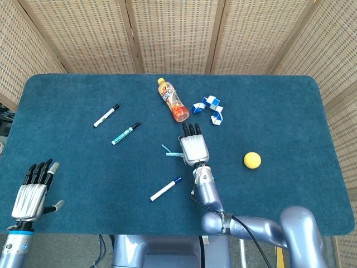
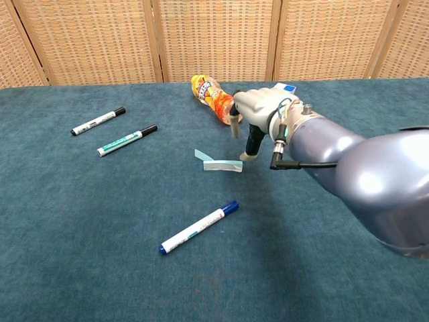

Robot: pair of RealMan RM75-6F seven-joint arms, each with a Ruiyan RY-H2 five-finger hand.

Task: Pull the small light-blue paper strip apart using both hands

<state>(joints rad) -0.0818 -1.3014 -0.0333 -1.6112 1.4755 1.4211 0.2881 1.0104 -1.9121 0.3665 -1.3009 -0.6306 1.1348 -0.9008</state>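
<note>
The right hand (image 1: 193,148) is hovering at frame centre, fingers spread and holding nothing, just right of the light-blue paper strip (image 1: 172,153). The left hand (image 1: 32,190) is waiting wide open at the lower left of the tabletop (image 1: 67,162).

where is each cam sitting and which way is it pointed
Head view: high above the near edge, looking steeply down on the whole table; shows the left hand and the right hand with its arm.
Chest view: low at the near side, looking across toward the wicker screen; only the right hand and arm show.
Shared: the right hand by the paper strip, markers, bottle.
</note>
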